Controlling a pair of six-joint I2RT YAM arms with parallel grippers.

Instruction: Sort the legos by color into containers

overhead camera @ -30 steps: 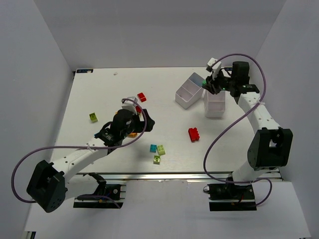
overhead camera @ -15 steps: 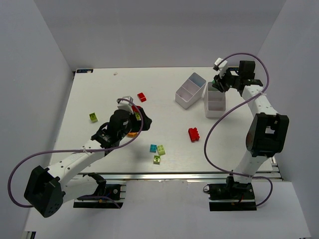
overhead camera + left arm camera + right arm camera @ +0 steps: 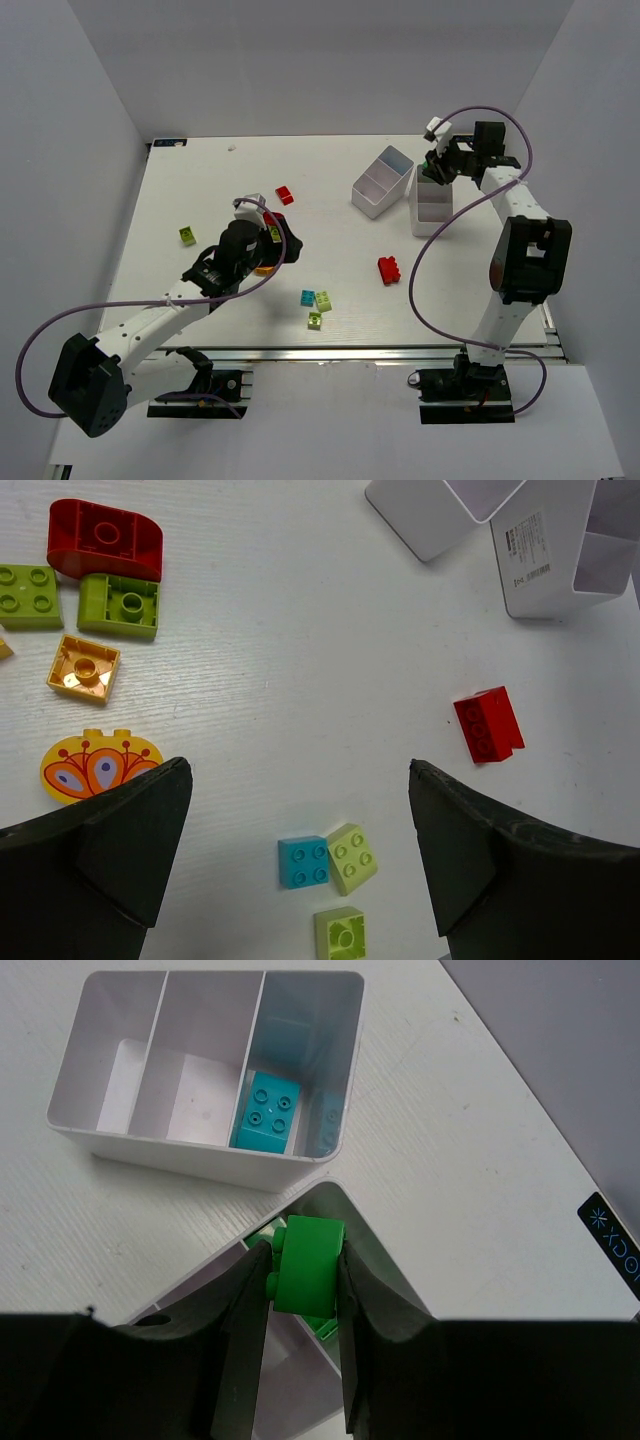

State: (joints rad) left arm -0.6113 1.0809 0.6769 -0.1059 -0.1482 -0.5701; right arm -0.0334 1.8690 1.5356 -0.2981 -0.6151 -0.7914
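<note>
**A:** Holding anything in that right claw?

**B:** Yes, a green brick (image 3: 310, 1275). My right claw (image 3: 303, 1252) has its two fingers clamped on the brick's sides at the centre of the wrist view. The brick hangs over the corner of a white tray (image 3: 190, 1295), whose rim forms a wedge across the lower half of the frame. More green shows in the compartment beneath.

**A:** What could spoil the drop?

**B:** The brick sits close to that corner rim, so if I let go off-centre I think it could clip the edge. It might then tumble out onto the table (image 3: 480, 1160). It might also skip over a divider into the wrong section. If I sink too low, my fingers could nudge the tray. The three-compartment tray (image 3: 150, 1145) lies just beside it at the upper left, with a cyan brick (image 3: 266, 1110) in its right-hand section.

**A:** And your other claw?

**B:** My left claw (image 3: 292, 810) is spread wide and grips nothing. Loose pieces show between its fingers:
- a red brick (image 3: 488, 725) at the right
- a cyan one (image 3: 303, 861) touching a lime one (image 3: 350, 858) at the bottom centre
- an orange piece (image 3: 84, 668) at the upper left
</note>
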